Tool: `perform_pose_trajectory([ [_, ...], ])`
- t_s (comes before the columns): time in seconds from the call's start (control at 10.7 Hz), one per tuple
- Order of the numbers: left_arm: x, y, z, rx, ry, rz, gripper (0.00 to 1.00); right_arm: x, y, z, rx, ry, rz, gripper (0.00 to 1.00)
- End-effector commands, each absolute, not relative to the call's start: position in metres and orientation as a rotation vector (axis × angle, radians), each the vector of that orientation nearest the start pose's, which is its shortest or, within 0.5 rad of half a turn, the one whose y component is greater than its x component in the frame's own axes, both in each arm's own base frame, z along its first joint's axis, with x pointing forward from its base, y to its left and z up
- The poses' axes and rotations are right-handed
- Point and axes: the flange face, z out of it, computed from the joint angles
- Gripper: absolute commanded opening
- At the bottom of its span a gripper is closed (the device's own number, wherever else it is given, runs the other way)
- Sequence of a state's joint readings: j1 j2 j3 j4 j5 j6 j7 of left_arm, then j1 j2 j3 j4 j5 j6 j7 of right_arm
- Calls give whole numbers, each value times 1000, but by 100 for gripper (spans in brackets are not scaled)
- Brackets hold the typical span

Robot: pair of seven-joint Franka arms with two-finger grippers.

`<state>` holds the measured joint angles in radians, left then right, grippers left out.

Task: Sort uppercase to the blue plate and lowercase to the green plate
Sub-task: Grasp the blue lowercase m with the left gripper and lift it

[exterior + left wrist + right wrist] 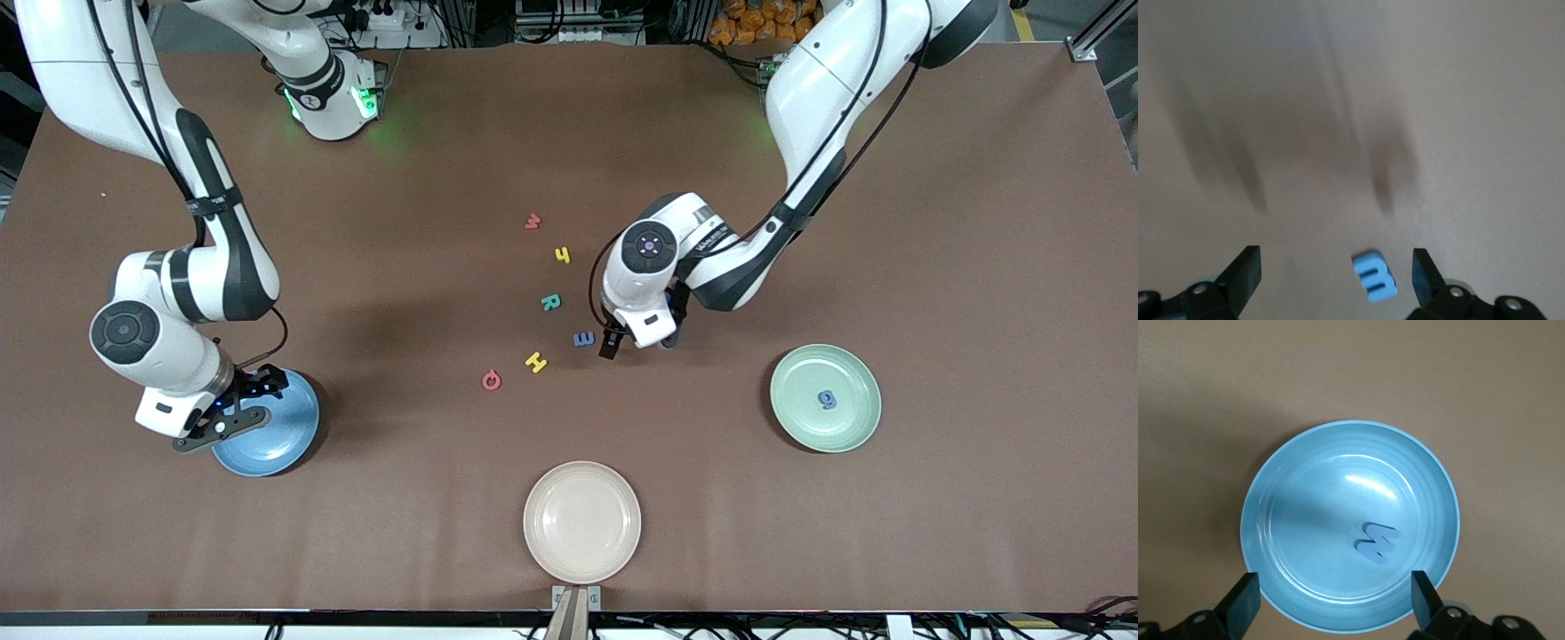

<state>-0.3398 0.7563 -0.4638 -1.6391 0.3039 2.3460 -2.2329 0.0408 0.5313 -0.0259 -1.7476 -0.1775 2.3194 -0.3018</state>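
The counter (pixel 427 498) looks like smooth, matt brown sheet. The blue plate (pixel 1291 493) has a faint sheen, like plastic, with fine concentric rings; the blue M (pixel 1376 543) in it looks like matt foam. The arms' white shells (pixel 818 80) are glossy plastic.

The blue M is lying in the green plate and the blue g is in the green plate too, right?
Not quite. The right wrist view shows the blue M lying in the blue plate, under the open right gripper. The blue g is indeed in the green plate.
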Motion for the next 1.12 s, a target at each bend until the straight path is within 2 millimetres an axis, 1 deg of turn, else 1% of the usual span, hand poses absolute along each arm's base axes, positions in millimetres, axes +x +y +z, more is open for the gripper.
perform_pose_trajectory([
  [0.0, 514, -474, 208, -2370, -2117, 166, 100, 671, 9, 272, -3214, -737, -36, 100],
  [0.19, 515, -472, 204, -2274, -2205, 169, 100, 671, 9, 272, -3215, -739, -36, 100],
  [0.28, 518, -468, 198, -2236, -2231, 177, 100, 671, 9, 272, -3215, -739, -36, 100],
  [0.37, 524, -471, 194, -2186, -2283, 204, 100, 671, 9, 271, -3214, -738, -34, 100],
  [0.47, 523, -473, 190, -2140, -2317, 221, 100, 671, 9, 270, -3215, -740, -33, 100],
  [0.56, 521, -474, 187, -2120, -2326, 227, 100, 671, 9, 268, -3214, -740, -28, 100],
  [0.75, 515, -482, 186, -2134, -2313, 226, 100, 671, 8, 266, -3214, -738, -28, 100],
  [0.84, 515, -482, 180, -2124, -2312, 232, 100, 671, 8, 266, -3214, -739, -33, 100],
  [1.03, 513, -492, 180, -2149, -2303, 233, 100, 671, 7, 266, -3214, -736, -33, 100],
])
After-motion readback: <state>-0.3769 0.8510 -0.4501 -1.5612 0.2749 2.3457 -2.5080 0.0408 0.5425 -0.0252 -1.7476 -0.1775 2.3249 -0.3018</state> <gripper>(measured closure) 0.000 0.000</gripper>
